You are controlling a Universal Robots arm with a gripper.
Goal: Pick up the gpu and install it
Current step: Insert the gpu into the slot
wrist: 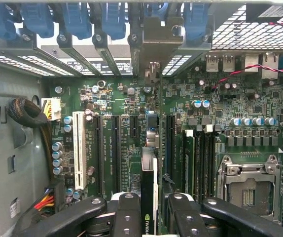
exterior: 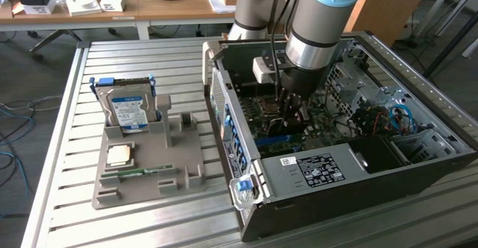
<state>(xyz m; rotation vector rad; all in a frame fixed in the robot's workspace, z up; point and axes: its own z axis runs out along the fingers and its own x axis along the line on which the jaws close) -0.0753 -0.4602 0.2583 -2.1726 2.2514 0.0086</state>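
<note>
**ITEM:** gpu (wrist: 149,177). Loc: inside PC case (exterior: 359,175), held edge-on low over motherboard (wrist: 131,98). In exterior view the case lies at 3 o'clock of the grey parts holder (exterior: 149,169). The arm drops into it from 12 o'clock.

**GRIP:** gripper (wrist: 154,202) jaws mostly closed, clamped on the card's two broad faces. Card upright, long axis running twd rear slot brackets (wrist: 107,59).

**POSN:** card sits btwn black expansion slots (wrist: 116,148) and RAM slots (wrist: 191,158), well apart from white slot (wrist: 81,148). Slot under it mostly hidden, so seated or not: cannot tell.

**ALSO PRESENT:** hard drive (exterior: 131,108) and memory stick (exterior: 134,173), both on holder.

**HANDLING (judgement):**
- Keep card square to board, w/ edge connector parallel to slot.
- Line bracket end up w/ the open rear bay.
- Press straight down w/ even force, no twist.
- Mind capacitors and neighbouring latches.
- Grip must be firm enough that card can't slide.
</note>
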